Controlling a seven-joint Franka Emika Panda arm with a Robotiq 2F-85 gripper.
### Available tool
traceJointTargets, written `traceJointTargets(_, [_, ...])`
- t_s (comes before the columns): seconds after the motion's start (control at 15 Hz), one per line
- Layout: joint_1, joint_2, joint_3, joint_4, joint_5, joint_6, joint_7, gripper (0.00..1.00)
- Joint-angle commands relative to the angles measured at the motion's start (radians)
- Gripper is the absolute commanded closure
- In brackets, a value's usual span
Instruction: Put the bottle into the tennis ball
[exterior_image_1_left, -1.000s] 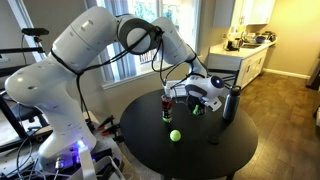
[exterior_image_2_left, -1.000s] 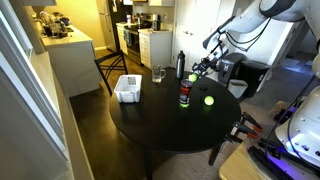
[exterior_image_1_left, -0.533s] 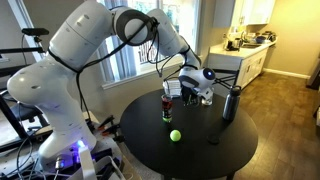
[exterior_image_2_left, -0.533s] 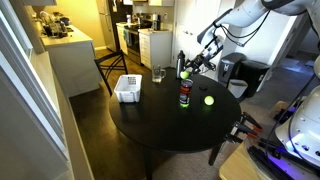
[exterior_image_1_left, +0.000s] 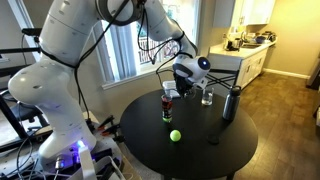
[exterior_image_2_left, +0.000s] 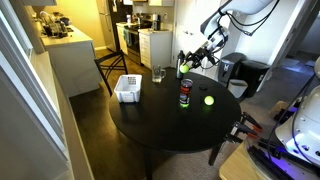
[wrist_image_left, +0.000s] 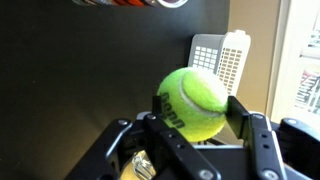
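— What was the gripper doing?

— We saw it squeezing a ball from both sides, up in the air over the table. The bottle stood upright on the table. It was at about 7 o'clock from the gripper and close under it.

— What did we think could go wrong?

— We thought the ball could pop out. It was round and fuzzy, and the fingers only pinched its sides. If it fell, it could roll right off the table, because we saw no rim to stop it.

— And the bottle?

— It was thin and tall, so we feared one bump from the arm would knock it over. The glass was at about 4 o'clock from the gripper. The flask was farther that way. Both could get hit too. We also doubted a bottle could ever go inside a ball. A ball set on the bottle's top would likely roll off.

— What could we not see well?

— In the wrist view something red and white was cut off at 12 o'clock, and we could not tell what it was. The basket at 1 o'clock was partly hidden by the ball. In the second exterior view the held ball looked tiny, and we could not make out the fingertips. The other ball lay on the table at 5 o'clock from the bottle.
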Motion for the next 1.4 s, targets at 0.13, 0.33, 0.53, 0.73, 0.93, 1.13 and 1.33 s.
traceJointTargets(0.13, [0.094,-0.134,-0.105,-0.130,0.038,-0.149,-0.065,0.61])
traceJointTargets(0.33, [0.147,-0.158,-0.154,-0.171,0.024,-0.188,-0.068,0.61])
traceJointTargets(0.53, [0.185,-0.166,-0.188,-0.195,0.012,-0.203,-0.063,0.61])
traceJointTargets(0.73, [0.211,-0.168,-0.208,-0.212,0.001,-0.210,-0.058,0.61])
traceJointTargets(0.93, [0.228,-0.165,-0.221,-0.217,-0.009,-0.211,-0.051,0.61])
traceJointTargets(1.13, [0.240,-0.162,-0.229,-0.217,-0.012,-0.203,-0.042,0.05])
traceJointTargets(1.33, [0.245,-0.162,-0.235,-0.215,-0.009,-0.202,-0.040,0.00])
